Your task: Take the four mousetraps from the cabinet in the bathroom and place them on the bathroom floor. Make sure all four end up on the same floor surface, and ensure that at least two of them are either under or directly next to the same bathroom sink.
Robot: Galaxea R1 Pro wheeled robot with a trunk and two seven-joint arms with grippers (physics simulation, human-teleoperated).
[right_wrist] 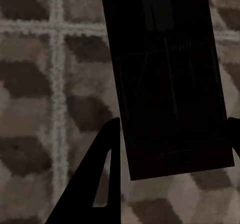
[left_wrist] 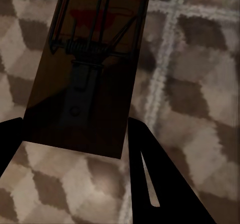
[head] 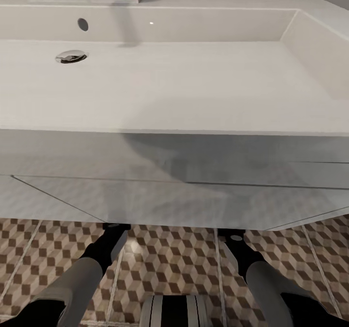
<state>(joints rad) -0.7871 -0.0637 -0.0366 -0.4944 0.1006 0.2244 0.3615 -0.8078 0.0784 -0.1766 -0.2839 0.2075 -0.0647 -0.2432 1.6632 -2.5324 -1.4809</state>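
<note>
Between the dark fingers [left_wrist: 150,184] of the left claw [left_wrist: 75,149], a mousetrap [left_wrist: 87,69] is sitting endwise: a dark brown board with a coiled spring, wire bars and a red patch near its far end. Those fingers are standing only as far apart as the board is wide and are pressing on its two long edges, so the left claw is gripping this trap. Beyond it, the bathroom floor [left_wrist: 200,84] is showing its brown and beige cube pattern and pale grout lines, though how high the trap is hanging over the tiles is not readable.

Across at the right claw [right_wrist: 172,144], the fingers [right_wrist: 97,184] are likewise closing on the sides of a second mousetrap [right_wrist: 165,84], very dark, its metal parts barely showing, with the patterned tiles [right_wrist: 45,109] behind it.

From the head camera, both forearms are reaching forward and down, the left arm [head: 97,264] and the right arm [head: 252,264] disappearing under the front edge of the white vanity. The sink [head: 169,84], a wide shallow basin with a round drain [head: 71,56], is spreading above flat white door panels [head: 145,191], and the cube-patterned floor [head: 174,264] is running beneath them.
</note>
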